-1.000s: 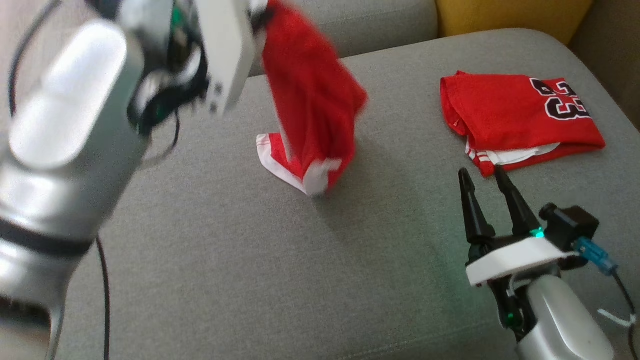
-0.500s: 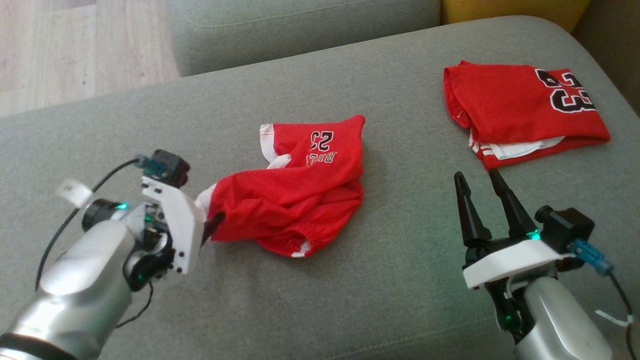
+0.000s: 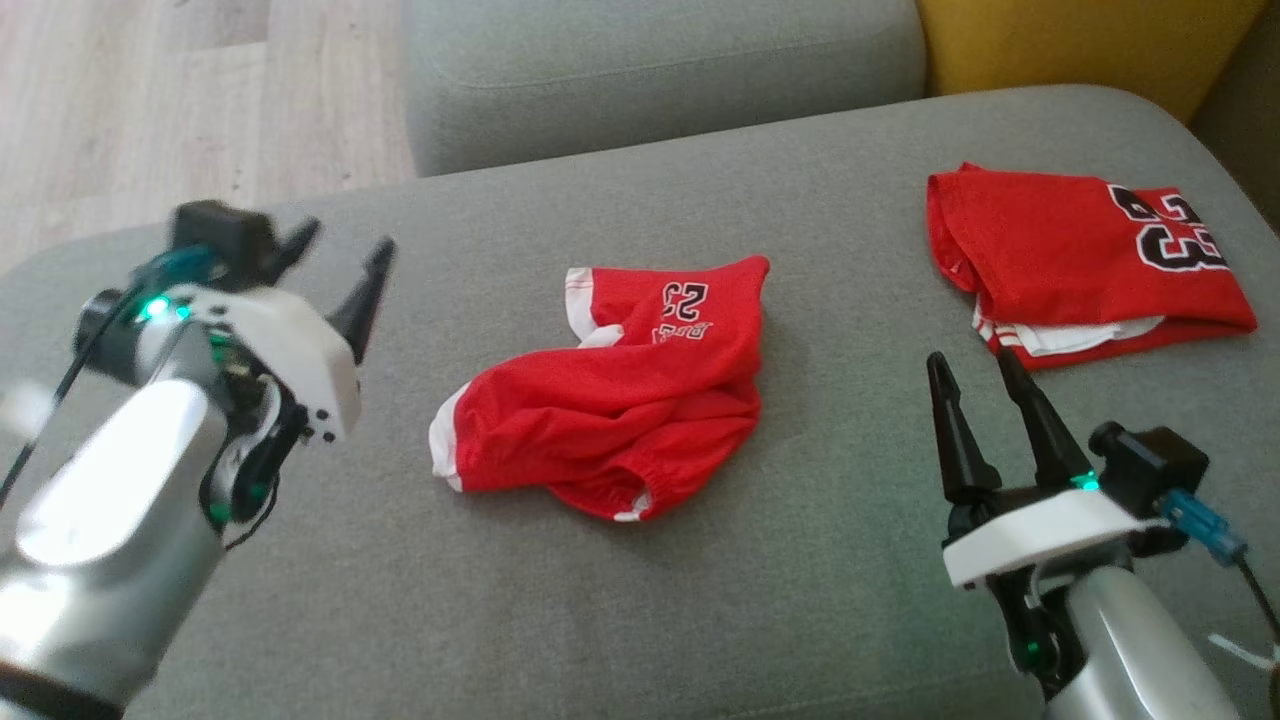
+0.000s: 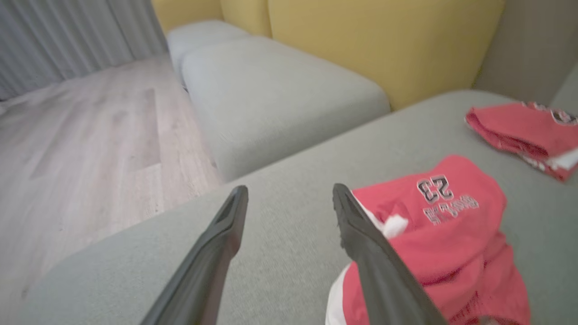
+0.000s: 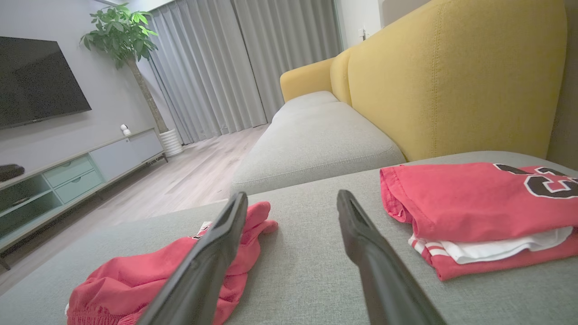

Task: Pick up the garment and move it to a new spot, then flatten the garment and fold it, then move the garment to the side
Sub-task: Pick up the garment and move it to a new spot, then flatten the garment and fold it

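Garment: red shorts, lying loose in the middle of the grey seat cushion, held by nothing.

Nearest, at lower right: right gripper, fingers apart, parked short of the cloth and touching none of it, probably waiting for the flattening. At upper left: left gripper, fingers spread wide with only bare cushion between them, raised near the shorts' white-trimmed hem. Judged from that: garment set at its new spot, first step likely done.

Beyond these, the shorts themselves: thin, slick, mesh-like knit, slumped in soft rolls and folded over on itself. Gathered elastic at the near edge, white bands at the hems, a black "23" and lettering upside down on top. Bunched as it lies, so needs spreading before any fold; likely to wrinkle and drag on the coarse woven upholstery.

Further right, well apart: folded jersey, same red, large black numerals, white layers at its near edge, flat and squared, seemingly a set-aside piece.

Farthest: second grey cushion, yellow backrest, pale wood floor.
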`<state>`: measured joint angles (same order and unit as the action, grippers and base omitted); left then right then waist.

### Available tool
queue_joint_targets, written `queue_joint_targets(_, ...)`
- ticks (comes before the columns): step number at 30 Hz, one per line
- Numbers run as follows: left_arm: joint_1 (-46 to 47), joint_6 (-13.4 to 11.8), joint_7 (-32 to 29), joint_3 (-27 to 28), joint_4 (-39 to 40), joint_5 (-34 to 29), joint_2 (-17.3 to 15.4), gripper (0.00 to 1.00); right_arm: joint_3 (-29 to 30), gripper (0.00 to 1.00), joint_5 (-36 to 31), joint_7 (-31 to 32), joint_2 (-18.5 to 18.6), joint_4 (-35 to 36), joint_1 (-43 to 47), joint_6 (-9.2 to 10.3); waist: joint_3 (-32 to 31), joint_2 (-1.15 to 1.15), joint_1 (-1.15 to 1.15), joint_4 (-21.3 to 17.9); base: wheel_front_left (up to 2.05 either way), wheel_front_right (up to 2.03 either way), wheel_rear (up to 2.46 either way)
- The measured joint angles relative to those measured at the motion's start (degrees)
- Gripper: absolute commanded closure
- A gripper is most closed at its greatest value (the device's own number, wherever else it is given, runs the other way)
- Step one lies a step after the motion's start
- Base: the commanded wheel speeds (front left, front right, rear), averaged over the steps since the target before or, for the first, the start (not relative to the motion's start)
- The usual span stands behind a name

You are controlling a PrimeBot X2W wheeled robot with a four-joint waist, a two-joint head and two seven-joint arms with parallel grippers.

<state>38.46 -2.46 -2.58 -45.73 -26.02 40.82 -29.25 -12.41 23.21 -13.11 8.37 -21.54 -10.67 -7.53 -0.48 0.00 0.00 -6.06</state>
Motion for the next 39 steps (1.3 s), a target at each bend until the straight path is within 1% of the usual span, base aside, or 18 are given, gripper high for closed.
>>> queue_joint_targets(4,-6.43,-7.92,8.29,3.97,6.88,-0.34,-1.13,0.0,0.66,0.0,-0.1,0.0,0.0,1.12,1.46,0.0,-0.45,0.0,0.0,1.12,0.0,0.0,0.0)
queue_joint_targets(7,-14.23,-13.08,14.26,6.31,11.46,-0.34,-1.41,0.0,1.23,0.0,-0.1,-0.01,-0.01,2.3,2.29,0.0,-0.54,0.0,0.0,1.71,0.0,0.0,0.0)
queue_joint_targets(9,-19.3,-16.07,16.24,8.29,14.41,-0.42,-1.35,0.0,1.8,0.0,-0.1,-0.01,0.0,2.94,2.6,0.0,-0.52,0.0,0.0,2.03,0.0,0.0,0.0)
queue_joint_targets(12,-25.92,-19.3,16.83,11.69,18.18,-1.82,-0.73,0.0,2.42,0.0,-0.11,-0.03,-0.01,3.67,3.58,0.0,-0.51,0.0,0.0,2.46,0.0,0.0,0.0)
queue_joint_targets(13,-28.04,-20.07,16.85,13.36,19.62,-2.79,0.0,0.0,2.66,0.0,-0.11,-0.04,-0.02,3.97,3.98,0.0,-0.49,0.0,0.0,2.58,0.0,0.0,0.0)
queue_joint_targets(14,-30.03,-20.33,16.86,15.21,21.03,-3.87,1.11,0.0,3.16,0.0,-0.11,-0.07,-0.03,4.22,4.5,0.0,-0.45,0.0,0.0,2.75,0.0,0.0,0.0)
queue_joint_targets(16,-33.62,-20.59,16.86,18.3,22.48,-5.34,3.6,0.0,3.82,0.0,-0.19,-0.07,-0.02,4.42,5.21,0.0,-0.33,0.0,0.0,3.01,0.0,0.0,0.0)
queue_joint_targets(18,-36.8,-19.96,16.86,20.96,23.13,-6.67,5.82,0.0,3.94,0.0,-0.33,0.0,-0.02,4.49,5.71,0.0,-0.2,0.0,0.0,3.13,0.0,0.0,0.0)
queue_joint_targets(21,-39.36,-17.9,16.86,23.03,23.41,-8.96,7.54,0.0,3.98,0.0,-0.62,0.13,0.01,5.14,5.71,0.0,-0.08,0.0,0.0,3.41,0.0,0.0,0.0)
queue_joint_targets(26,-39.35,-14.9,16.86,25.64,23.18,-11.56,9.84,0.0,3.96,0.0,-0.78,1.36,0.11,5.7,5.67,0.0,-0.02,0.0,0.0,3.93,0.0,0.0,0.0)
queue_joint_targets(29,-39.32,-13.28,16.86,25.98,22.14,-12.62,11.34,0.0,3.89,0.0,-0.64,2.46,0.35,5.72,5.5,0.0,0.0,0.0,0.0,4.88,0.0,0.0,0.0)
queue_joint_targets(31,-39.24,-12.13,16.88,25.77,21.61,-13.24,12.4,0.0,3.63,0.0,-0.08,4.67,0.91,5.64,4.83,0.0,0.05,0.0,0.0,5.95,0.0,0.0,0.0)
queue_joint_targets(32,-38.82,-11.2,16.86,25.57,20.74,-13.6,13.45,0.0,3.2,0.0,0.1,7.21,1.88,4.94,2.75,0.0,0.2,0.0,0.0,7.32,0.0,0.0,0.0)
queue_joint_targets(35,-37.47,-10.27,16.88,25.42,19.98,-14.13,14.68,0.0,2.4,0.0,1.51,12.58,3.68,2.79,-4.11,0.0,1.11,0.0,0.0,9.76,0.0,0.0,0.0)
queue_joint_targets(36,-37.47,-10.27,16.88,25.42,19.98,-14.13,14.68,0.0,2.4,0.0,1.51,12.58,3.68,2.79,-4.11,0.0,1.11,0.0,0.0,9.76,0.0,0.0,0.0)
queue_joint_targets(39,-35.33,-8.91,16.86,25.24,18.78,-14.69,16.26,0.0,0.4,0.0,3.14,19.2,5.52,-1.4,-13.71,0.0,2.87,0.0,0.0,12.39,0.0,0.0,0.0)
